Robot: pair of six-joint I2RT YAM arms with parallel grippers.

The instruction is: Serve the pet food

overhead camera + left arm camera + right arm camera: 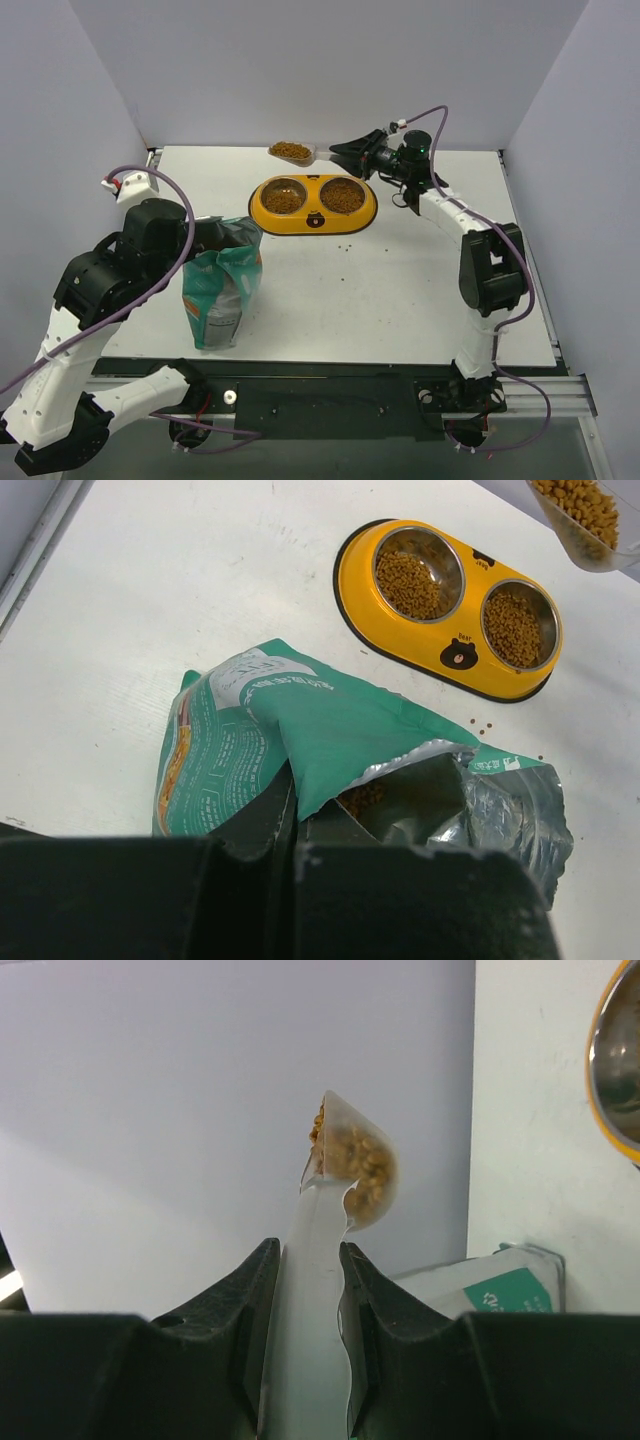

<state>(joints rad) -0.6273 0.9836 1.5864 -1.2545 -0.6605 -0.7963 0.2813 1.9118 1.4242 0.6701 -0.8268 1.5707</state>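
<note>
The pet food, brown kibble, fills a clear plastic scoop [291, 151] held in the air behind the yellow double-bowl feeder [313, 219]. More kibble lies in both steel bowls [283, 198]. My right gripper [345, 152] is shut on the scoop's handle [310, 1290], with the loaded scoop bowl [358, 1168] held roughly level. My left gripper [292, 810] is shut on the top edge of the open teal-and-white bag [330, 730], which stands at the left front [222, 285]. Kibble shows inside the bag's mouth [362, 798].
A few loose pellets [345, 243] lie on the white table in front of the feeder, and also show in the left wrist view [482, 725]. Grey walls close the table at the back and both sides.
</note>
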